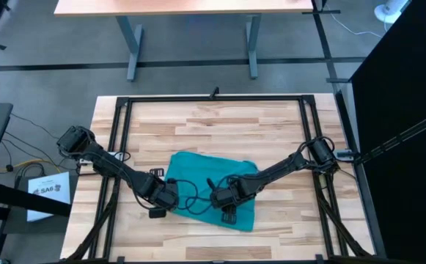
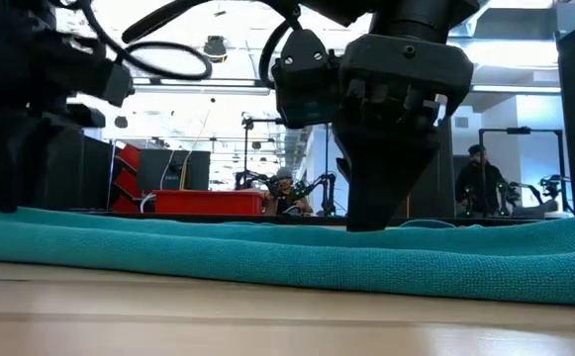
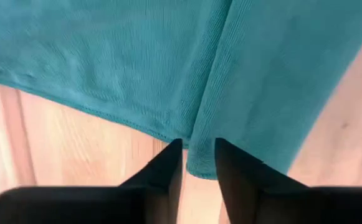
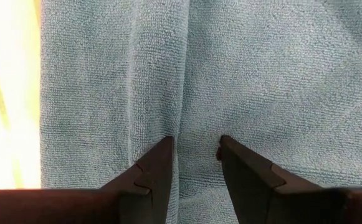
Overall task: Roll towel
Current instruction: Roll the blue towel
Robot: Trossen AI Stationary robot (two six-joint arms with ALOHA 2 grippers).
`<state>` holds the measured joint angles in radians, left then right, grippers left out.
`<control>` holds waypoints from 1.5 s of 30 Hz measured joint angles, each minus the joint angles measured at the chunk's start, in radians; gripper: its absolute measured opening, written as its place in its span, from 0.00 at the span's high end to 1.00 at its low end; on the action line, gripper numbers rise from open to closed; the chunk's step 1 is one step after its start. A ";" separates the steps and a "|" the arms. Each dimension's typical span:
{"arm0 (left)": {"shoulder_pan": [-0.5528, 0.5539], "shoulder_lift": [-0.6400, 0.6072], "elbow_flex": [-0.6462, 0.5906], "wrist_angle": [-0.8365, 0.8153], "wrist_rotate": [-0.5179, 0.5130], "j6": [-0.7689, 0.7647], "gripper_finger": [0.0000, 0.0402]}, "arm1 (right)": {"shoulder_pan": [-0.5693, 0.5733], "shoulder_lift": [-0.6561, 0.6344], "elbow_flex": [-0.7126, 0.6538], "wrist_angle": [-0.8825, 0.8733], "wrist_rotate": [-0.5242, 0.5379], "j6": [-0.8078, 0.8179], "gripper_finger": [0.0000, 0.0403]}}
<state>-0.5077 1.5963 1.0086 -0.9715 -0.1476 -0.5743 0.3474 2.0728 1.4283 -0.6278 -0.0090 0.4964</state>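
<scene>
I find the towel (image 1: 213,191) lying flat on the wooden surface (image 1: 227,125), toward its near edge and about midway between the left and right edges. It appears folded, with a crease running through the cloth in both wrist views. No rolled portion is visible yet.

The left gripper (image 3: 198,163) is down at the towel's left edge. Its 2 fingers (image 3: 165,171) stand a narrow gap apart, straddling a raised fold of the hem right at the cloth's border. I judge them nearly closed on that fold, though I cannot confirm a firm hold.

The right gripper (image 4: 195,155) is down on the cloth toward the near right part of the towel. Its fingers (image 4: 156,171) are also a narrow gap apart, tips pressed into the pile on either side of a crease, with nothing lifted clear. The low view shows its tip meeting the towel's top.

My assessment: the step in hand is securing an edge to start the roll. To do it well, I would close both pairs fully on the same edge, confirm both layers are caught, then turn the edge over evenly so the roll starts tight and straight.
</scene>
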 joint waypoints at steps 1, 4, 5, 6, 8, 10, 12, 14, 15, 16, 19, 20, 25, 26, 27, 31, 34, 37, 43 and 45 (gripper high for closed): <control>-0.001 0.000 0.020 -0.021 -0.005 0.003 0.76 | 0.000 -0.008 -0.001 -0.009 0.006 -0.002 0.69; -0.003 0.000 0.083 -0.086 -0.019 0.010 0.71 | 0.001 -0.034 -0.002 -0.038 0.024 -0.009 0.69; -0.009 0.000 0.107 -0.114 -0.021 0.012 0.70 | 0.006 -0.052 -0.002 -0.062 0.026 -0.011 0.69; -0.018 0.000 0.130 -0.136 -0.026 0.012 0.70 | 0.014 -0.072 -0.002 -0.084 0.033 -0.016 0.69; -0.048 0.000 0.178 -0.166 -0.029 0.010 0.69 | 0.047 -0.115 -0.002 -0.109 0.055 -0.029 0.70; -0.085 0.000 0.222 -0.174 -0.028 0.015 0.69 | 0.095 -0.163 -0.002 -0.110 0.072 -0.020 0.69; -0.129 0.000 0.257 -0.161 -0.031 0.014 0.69 | 0.151 -0.208 0.000 -0.092 0.082 0.001 0.69; -0.176 0.006 0.272 -0.121 -0.043 -0.006 0.70 | 0.208 -0.228 0.003 -0.067 0.117 0.034 0.70; -0.200 0.013 0.273 -0.098 -0.047 -0.009 0.70 | 0.235 -0.227 0.003 -0.057 0.136 0.055 0.70; -0.219 0.028 0.273 -0.082 -0.052 -0.011 0.70 | 0.257 -0.216 0.003 -0.046 0.150 0.074 0.70; -0.258 0.099 0.272 -0.075 -0.073 -0.017 0.70 | 0.298 -0.166 0.001 -0.034 0.168 0.113 0.70; -0.265 0.128 0.272 -0.081 -0.088 -0.017 0.70 | 0.298 -0.150 0.001 -0.039 0.169 0.125 0.69; -0.280 0.239 0.271 -0.093 -0.234 0.010 0.70 | 0.278 -0.096 0.001 -0.076 0.191 0.196 0.70; -0.280 0.254 0.271 -0.093 -0.261 0.013 0.70 | 0.275 -0.090 0.001 -0.073 0.190 0.209 0.70; -0.280 0.266 0.271 -0.093 -0.278 0.013 0.70 | 0.275 -0.088 0.001 -0.068 0.186 0.219 0.69; -0.283 0.281 0.267 -0.069 -0.285 0.014 0.70 | 0.282 -0.088 0.001 -0.068 0.149 0.270 0.68; -0.285 0.287 0.265 -0.051 -0.287 0.015 0.70 | 0.288 -0.087 0.001 -0.068 0.118 0.308 0.67; -0.285 0.284 0.264 -0.046 -0.289 0.013 0.69 | 0.288 -0.087 0.001 -0.067 0.089 0.315 0.61; -0.283 0.286 0.217 0.002 -0.295 0.015 0.67 | 0.264 -0.087 0.002 -0.075 0.092 0.293 0.47; -0.283 0.286 0.173 0.022 -0.286 -0.001 0.67 | 0.255 -0.074 0.004 -0.073 0.094 0.285 0.45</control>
<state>-0.7910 1.8828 1.1812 -0.9496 -0.4332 -0.5751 0.6024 1.9992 1.4319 -0.7004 0.0851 0.7813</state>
